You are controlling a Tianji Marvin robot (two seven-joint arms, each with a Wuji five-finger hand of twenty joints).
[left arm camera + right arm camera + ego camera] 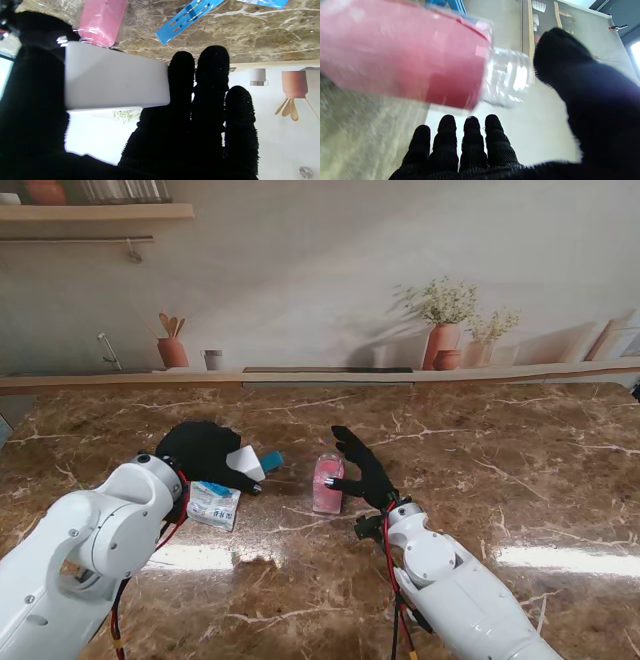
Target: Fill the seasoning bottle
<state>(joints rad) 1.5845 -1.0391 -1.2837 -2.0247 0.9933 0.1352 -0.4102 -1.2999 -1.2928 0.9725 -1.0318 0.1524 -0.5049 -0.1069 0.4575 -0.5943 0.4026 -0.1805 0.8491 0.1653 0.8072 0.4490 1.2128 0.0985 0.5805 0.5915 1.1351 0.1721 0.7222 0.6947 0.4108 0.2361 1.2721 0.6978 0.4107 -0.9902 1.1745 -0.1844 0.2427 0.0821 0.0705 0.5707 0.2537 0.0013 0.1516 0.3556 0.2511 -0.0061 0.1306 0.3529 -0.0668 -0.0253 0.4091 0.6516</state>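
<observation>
The seasoning bottle (328,483) stands upright mid-table, clear plastic with pink contents; its bare clear neck (507,77) shows in the right wrist view. My right hand (362,470) is open just to its right, with the fingers (467,140) spread and the thumb (570,75) wide of the neck. Whether the hand touches the bottle is unclear. My left hand (205,452) is to the left of the bottle, shut on a white box-shaped piece (115,77) pinched between thumb and fingers. The pink bottle (101,21) lies just beyond that piece.
A white-and-blue seasoning packet (214,505) lies on the marble table (500,440) nearer to me than the left hand. A blue slotted strip (185,18) rests on the table by the white piece. Pots and utensils line the back ledge (320,376).
</observation>
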